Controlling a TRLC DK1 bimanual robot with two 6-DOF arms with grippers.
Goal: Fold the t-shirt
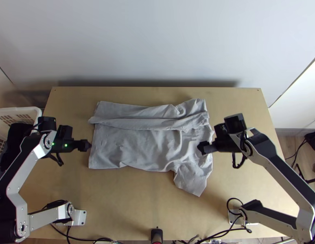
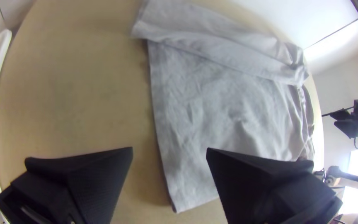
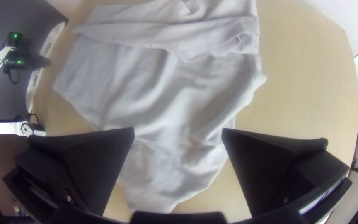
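Top view. Surface (image 1: 129, 203): light wood, pale tan, a small dark dot near each far corner. Beyond the far edge, a plain pale wall (image 1: 157, 40), with a dark shadow band low down, just above that edge.

Left side: white plastic basket (image 1: 33, 110), slotted walls, beside the surface's left edge; dark cloth (image 1: 14, 140) bunched inside. The basket's pale rim also curves along one side of the left wrist view.

Near edge, about the middle: small black object with a bit of red, kind unclear (image 1: 156, 235).

Right side: wood-look floor (image 1: 284, 142); on it a black bag-like item (image 1: 314, 140), partly cut off, thin dark cord (image 1: 296, 154) close by.
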